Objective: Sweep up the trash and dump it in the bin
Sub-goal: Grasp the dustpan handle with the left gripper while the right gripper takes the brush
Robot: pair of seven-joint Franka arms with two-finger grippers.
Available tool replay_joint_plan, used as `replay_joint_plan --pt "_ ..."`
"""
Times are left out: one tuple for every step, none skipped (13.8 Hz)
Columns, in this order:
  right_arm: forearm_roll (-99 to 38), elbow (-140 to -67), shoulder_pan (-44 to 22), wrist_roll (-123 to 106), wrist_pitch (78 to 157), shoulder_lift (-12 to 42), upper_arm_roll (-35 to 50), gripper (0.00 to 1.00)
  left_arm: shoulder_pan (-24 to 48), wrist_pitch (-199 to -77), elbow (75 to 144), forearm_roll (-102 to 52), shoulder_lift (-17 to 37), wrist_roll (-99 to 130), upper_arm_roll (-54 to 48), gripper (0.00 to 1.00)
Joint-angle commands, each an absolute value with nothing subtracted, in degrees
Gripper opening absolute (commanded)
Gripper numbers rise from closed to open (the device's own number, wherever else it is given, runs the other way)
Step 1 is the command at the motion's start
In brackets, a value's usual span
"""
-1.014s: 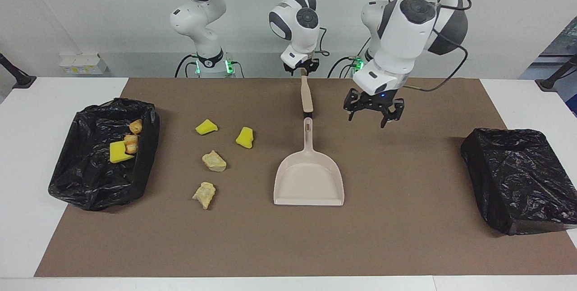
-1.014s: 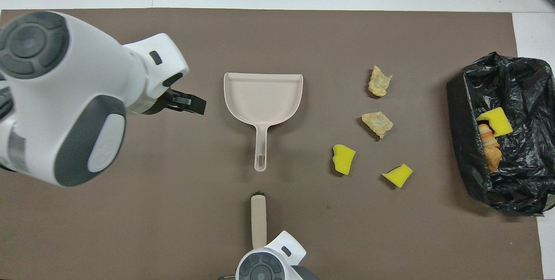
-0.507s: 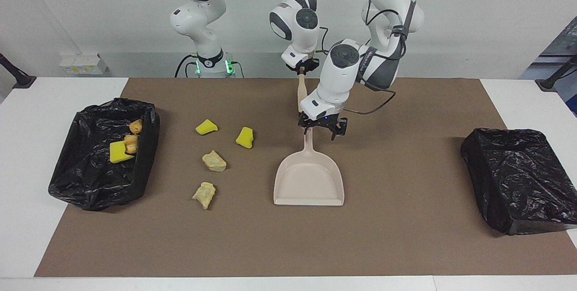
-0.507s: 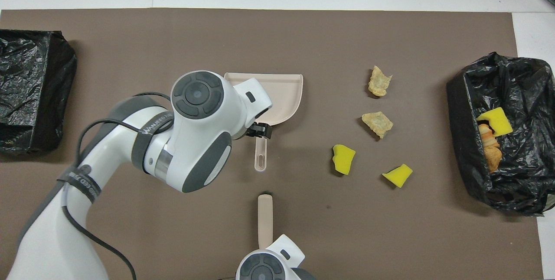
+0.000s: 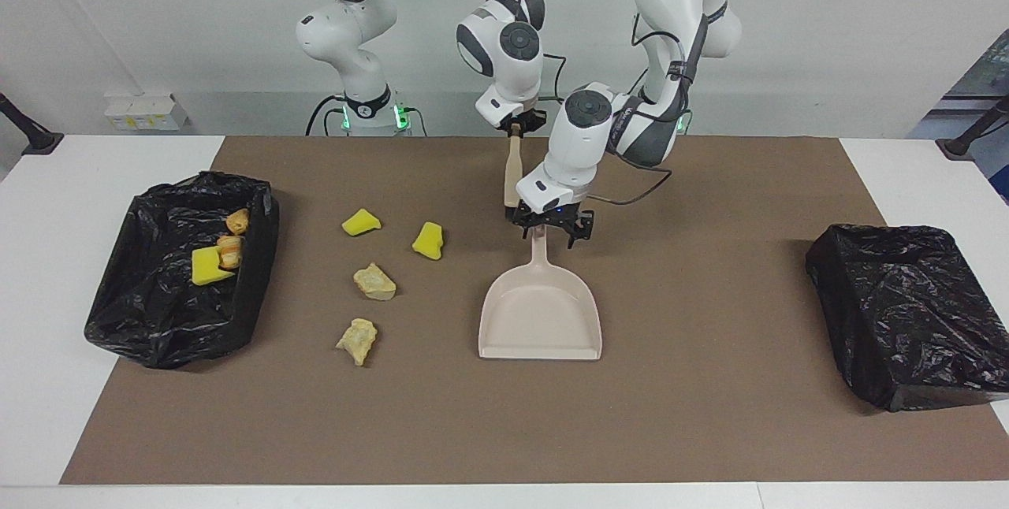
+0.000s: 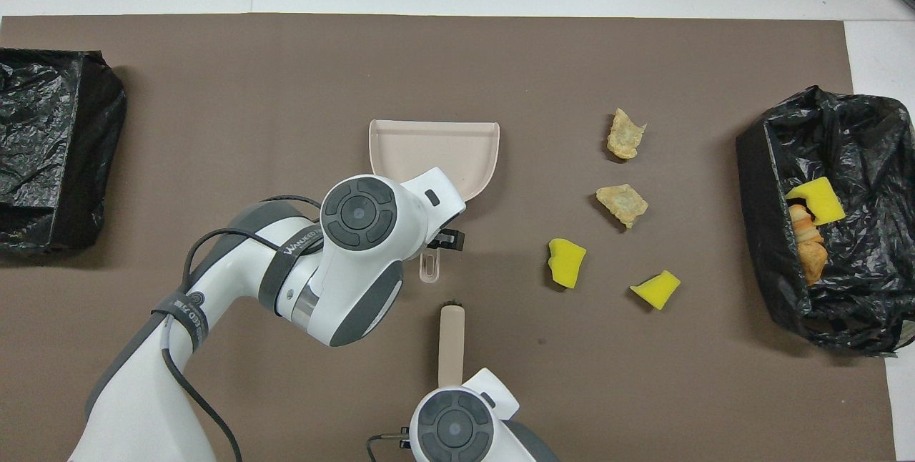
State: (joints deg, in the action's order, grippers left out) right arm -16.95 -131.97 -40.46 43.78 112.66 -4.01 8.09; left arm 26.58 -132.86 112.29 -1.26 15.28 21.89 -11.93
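Brown mat on a white desk point(image 5: 47, 383). Left gripper point(image 5: 552, 227) spread over the dustpan point(image 5: 541, 312) handle's end — handle's long axis runs from it toward the robots. Right gripper point(image 5: 517, 124) pinches the brush point(image 5: 512, 170). Loose trash point(image 5: 374, 281) lies toward the right arm's end.

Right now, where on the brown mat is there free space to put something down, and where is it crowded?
Bare mat lies between the dustpan and the closed black bag toward the left arm's end. The strip along the mat edge farthest from the robots is also free. It is crowded between the dustpan and the open trash bag, where four trash pieces lie, and around the dustpan handle, where the left gripper hangs.
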Motion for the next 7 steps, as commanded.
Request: replay_joint_plan --pt "-13.6 -132.8 -35.0 38.9 104.4 -9.8 8.1 0.0 27.8 -134.7 113.7 -0.5 14.6 22.9 -11.1 0.82" --pt "-12.9 -132.6 -31.1 35.8 101.2 -11.4 8.1 0.0 27.8 -134.6 113.7 -0.5 14.6 22.7 -11.1 0.62" --pt "-12.9 -132.5 -27.1 31.0 98.9 -12.8 8.1 0.0 27.8 -134.4 113.7 -0.5 14.6 22.2 -11.1 0.34" --pt "-12.7 -132.4 -24.0 27.7 97.3 -14.0 8.1 0.0 27.8 -133.6 113.7 -0.5 14.5 22.0 -11.1 0.2" --pt "-11.4 -131.9 -20.9 25.9 96.3 -14.4 8.1 0.0 27.9 -132.9 113.6 -0.5 14.1 21.6 -11.1 0.02" --pt "-9.8 -131.1 -18.2 23.8 95.5 -14.4 8.1 0.0 27.2 -132.4 113.1 -0.4 13.5 20.2 -11.1 0.0" --pt "-8.8 -130.1 -14.6 20.1 94.9 -14.2 8.1 0.0 26.4 -131.2 112.7 -0.4 12.6 17.9 -10.9 0.0"
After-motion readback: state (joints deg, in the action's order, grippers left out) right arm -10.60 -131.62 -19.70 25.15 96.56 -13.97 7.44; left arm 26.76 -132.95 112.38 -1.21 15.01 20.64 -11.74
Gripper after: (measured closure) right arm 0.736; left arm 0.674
